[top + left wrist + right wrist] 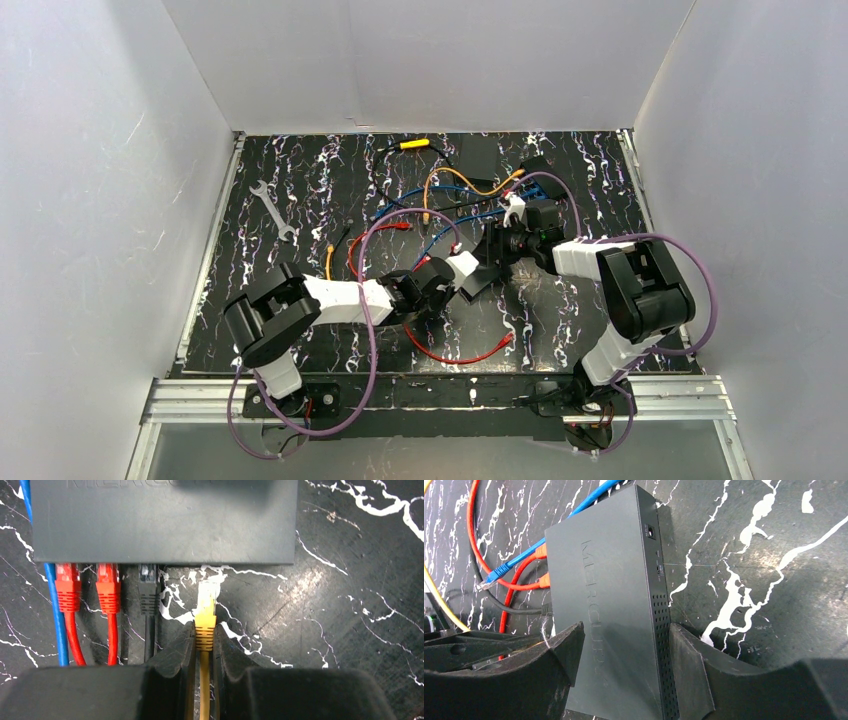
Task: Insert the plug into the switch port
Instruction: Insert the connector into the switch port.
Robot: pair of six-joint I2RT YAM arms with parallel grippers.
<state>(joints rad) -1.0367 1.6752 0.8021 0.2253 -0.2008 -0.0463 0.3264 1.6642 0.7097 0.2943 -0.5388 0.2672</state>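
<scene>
Spanner point(272, 212), silver metal and open-ended, lies far left on the black white-veined tabletop point(300, 180), well apart from everything else. Moving in, the left arm point(335, 298) stretches low across the table toward the middle, and the left gripper point(445, 272) is clamped tight on the yellow network plug point(205, 622). From the wrist view its two black fingers point(177, 652) pinch the ribbed boot from both sides, with the yellow cable point(204, 690) running back between them.

Now look along the front of the dark grey rectangular network switch point(165, 525). A blue cable point(54, 605) passes its left corner, then come two red plugs point(67, 587) side by side and seated, then a black plug point(149, 592) seated beside them. To their right, the yellow plug! Its clear tip points straight at the switch's front edge and sits just short of it, with a sliver of table showing between. It is not in a port.

Over to the right, the right gripper point(626, 630) straddles the switch across its width. One black finger point(686, 665) is against the vented side and the other is against the opposite long edge, gripping the body as far as the wrist view shows. Behind it, the right arm point(645, 285) folds back at the table's right side, with a purple cable point(714, 300) looping round it.
</scene>
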